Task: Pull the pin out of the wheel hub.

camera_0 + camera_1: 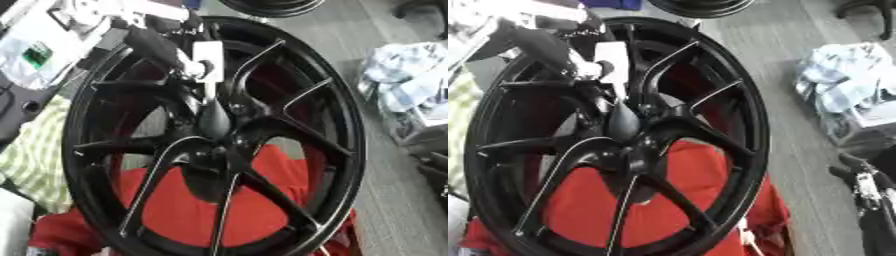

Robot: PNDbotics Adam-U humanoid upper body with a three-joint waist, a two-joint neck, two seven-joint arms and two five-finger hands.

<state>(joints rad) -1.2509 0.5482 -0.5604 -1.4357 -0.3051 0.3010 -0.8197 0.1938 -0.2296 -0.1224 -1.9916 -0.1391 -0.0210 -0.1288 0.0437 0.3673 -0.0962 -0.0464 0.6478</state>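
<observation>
Our left hand [203, 117] reaches down from the upper left onto the hub of the glossy black multi-spoke alloy wheel [337, 125]; we cannot tell its finger state, nor see the pin. Red cloth [184, 200] lies beneath. No writing is legible.

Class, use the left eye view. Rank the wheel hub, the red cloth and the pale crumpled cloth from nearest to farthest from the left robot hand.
1. Wheel hub: centre of the wheel, just below the left robot hand.
2. Red cloth: lower down, seen through the lower spokes.
3. Pale crumpled cloth: far right, outside the wheel.
</observation>
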